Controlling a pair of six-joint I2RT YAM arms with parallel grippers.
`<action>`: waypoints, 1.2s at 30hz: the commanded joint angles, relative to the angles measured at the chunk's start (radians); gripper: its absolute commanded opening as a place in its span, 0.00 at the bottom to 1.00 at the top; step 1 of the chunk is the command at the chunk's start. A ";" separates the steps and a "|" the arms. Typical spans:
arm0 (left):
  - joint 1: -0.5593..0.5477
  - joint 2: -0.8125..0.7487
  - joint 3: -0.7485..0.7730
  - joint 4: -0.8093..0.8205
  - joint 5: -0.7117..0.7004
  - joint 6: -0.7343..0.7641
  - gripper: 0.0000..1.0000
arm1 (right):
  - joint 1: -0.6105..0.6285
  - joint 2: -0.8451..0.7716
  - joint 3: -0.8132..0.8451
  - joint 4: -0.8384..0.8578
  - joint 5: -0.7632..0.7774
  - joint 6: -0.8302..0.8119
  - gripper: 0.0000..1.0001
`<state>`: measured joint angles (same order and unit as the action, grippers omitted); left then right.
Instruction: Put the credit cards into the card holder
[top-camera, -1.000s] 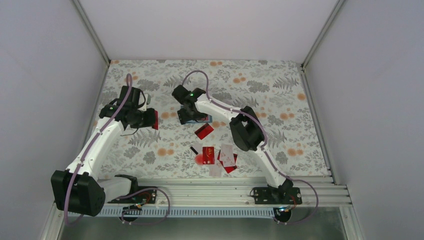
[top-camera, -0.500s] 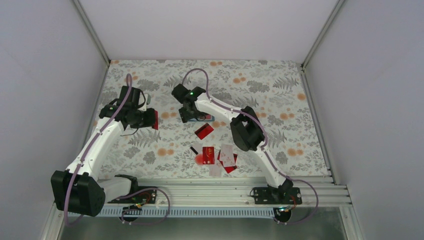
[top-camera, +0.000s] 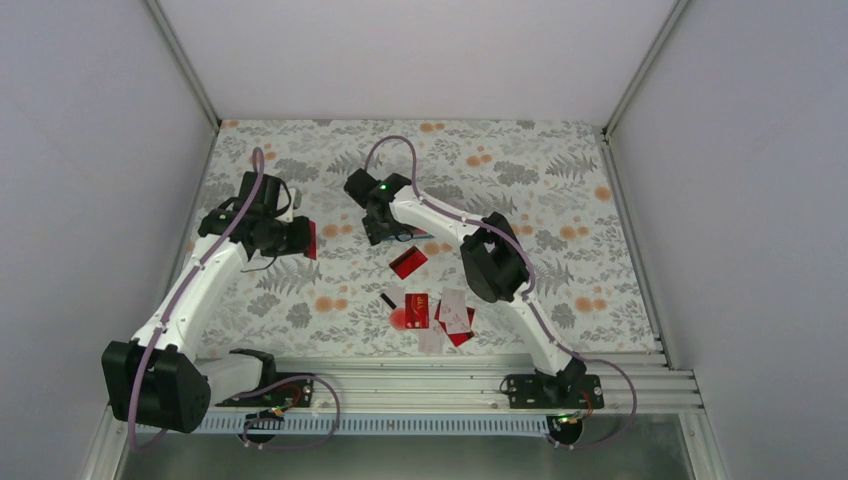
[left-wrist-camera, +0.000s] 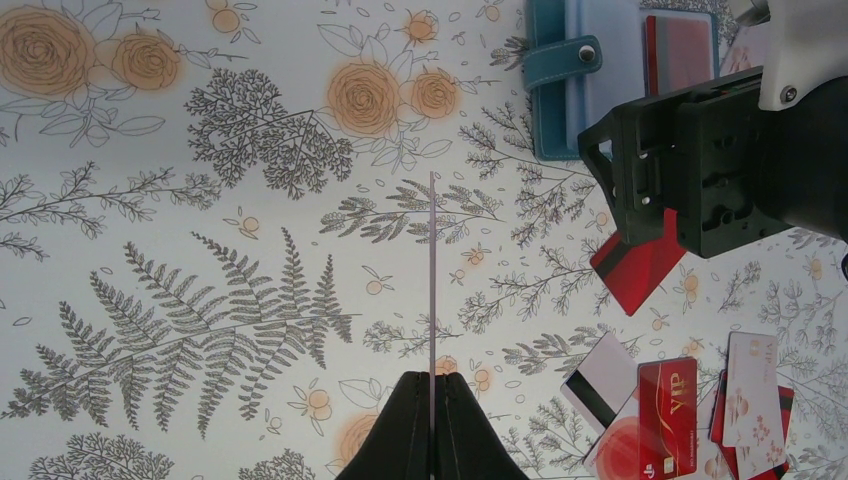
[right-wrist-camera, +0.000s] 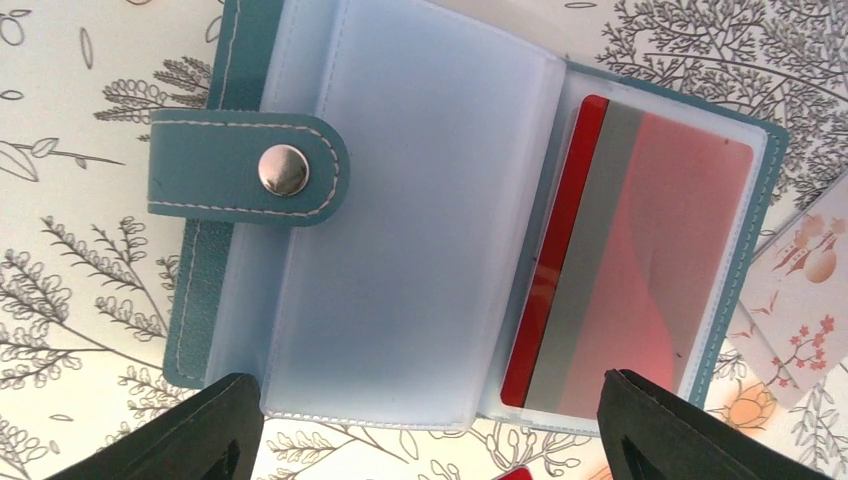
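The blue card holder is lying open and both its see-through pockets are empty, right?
Not quite. The card holder does lie open, but only the pocket beside the snap strap looks empty; the other pocket holds a red card. The right wrist view shows it.

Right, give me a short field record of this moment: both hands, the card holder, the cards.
left hand: shut on a red card, seen edge-on from its own wrist camera
right hand: open, sliding the card holder along the table
card holder: lying open on the table, snap strap unfastened
sleeved card: one red card in a clear sleeve; the sleeve beside it looks empty
loose cards: a red and white cluster near the arm bases, plus one red card lying alone closer to the holder
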<state>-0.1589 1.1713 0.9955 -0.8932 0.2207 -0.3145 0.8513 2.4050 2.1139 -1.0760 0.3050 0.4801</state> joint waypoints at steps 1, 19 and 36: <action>0.007 -0.013 -0.006 0.007 0.007 0.001 0.02 | -0.010 -0.047 0.014 -0.020 0.066 -0.008 0.85; 0.007 0.000 -0.001 0.014 0.003 -0.006 0.02 | -0.070 -0.100 -0.036 0.001 0.137 -0.041 0.74; 0.007 0.057 0.023 0.058 0.045 -0.011 0.02 | -0.194 -0.148 -0.158 0.084 0.097 -0.078 0.74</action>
<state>-0.1589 1.2121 0.9958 -0.8814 0.2222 -0.3260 0.6903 2.3314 1.9881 -1.0359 0.4023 0.4122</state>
